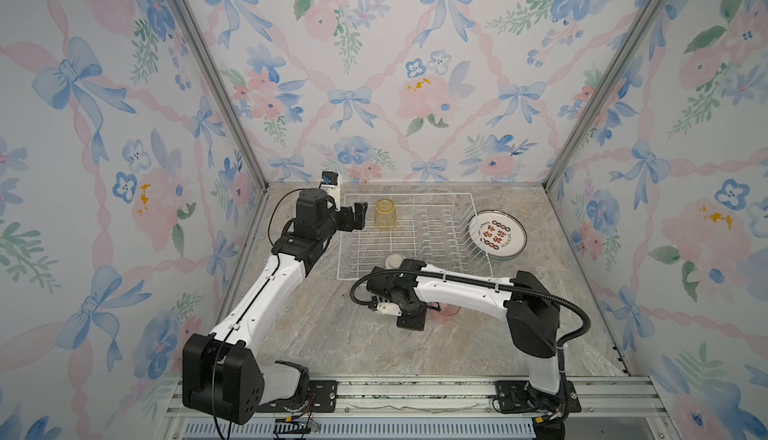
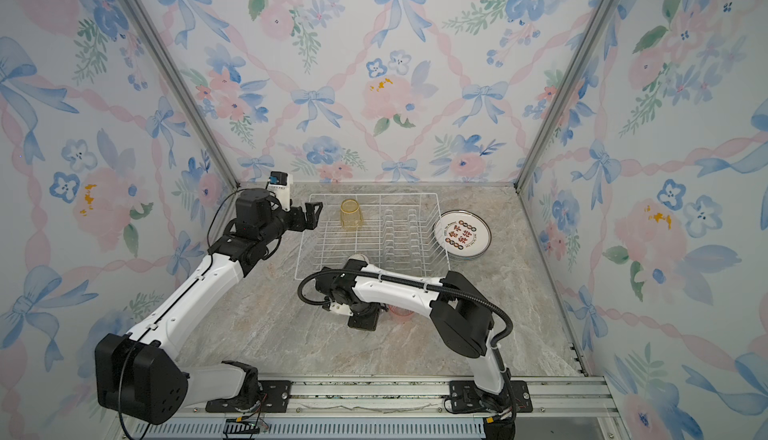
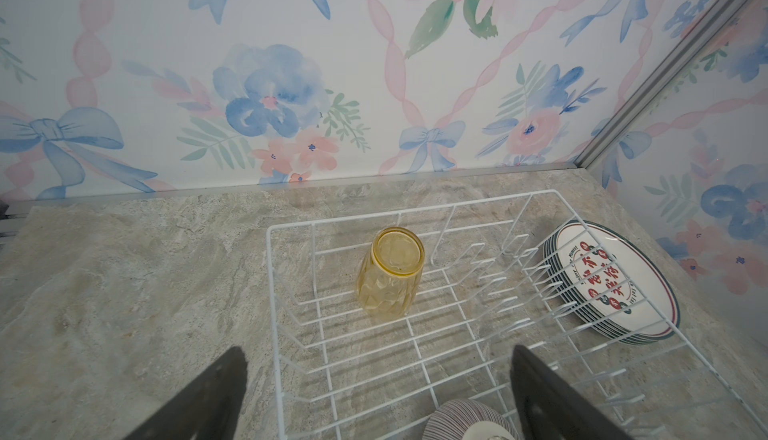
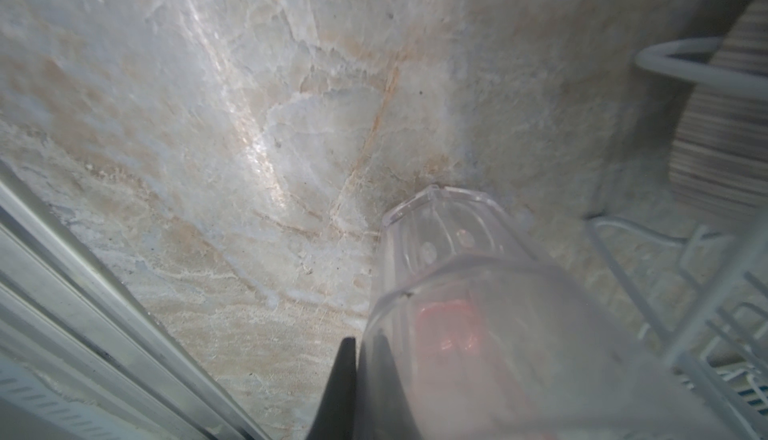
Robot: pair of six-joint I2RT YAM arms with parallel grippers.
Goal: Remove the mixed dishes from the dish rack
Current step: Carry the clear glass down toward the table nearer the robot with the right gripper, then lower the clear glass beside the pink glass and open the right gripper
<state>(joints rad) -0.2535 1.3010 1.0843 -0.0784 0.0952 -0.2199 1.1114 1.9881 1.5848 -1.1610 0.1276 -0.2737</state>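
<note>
Nothing fancy here, we're basically looking into a little booth. Same wallpaper on every wall: the back wall [image 1: 374, 63] at 12 o'clock, the left wall [image 1: 83, 167] at 9 and the right wall [image 1: 706, 167] at 3, all blue bows, pink ribbons and watercolour flowers. Bare metal posts [image 1: 210, 72] run up both back corners. The tabletop [image 1: 332, 346] is a beige-grey marble look, and we catch a soft sheen on it up close [image 4: 257, 155]. At 6 o'clock there's a metal rail [image 1: 415, 392] with a slotted strip [image 1: 374, 429] below it. Lighting's soft and even.
</note>
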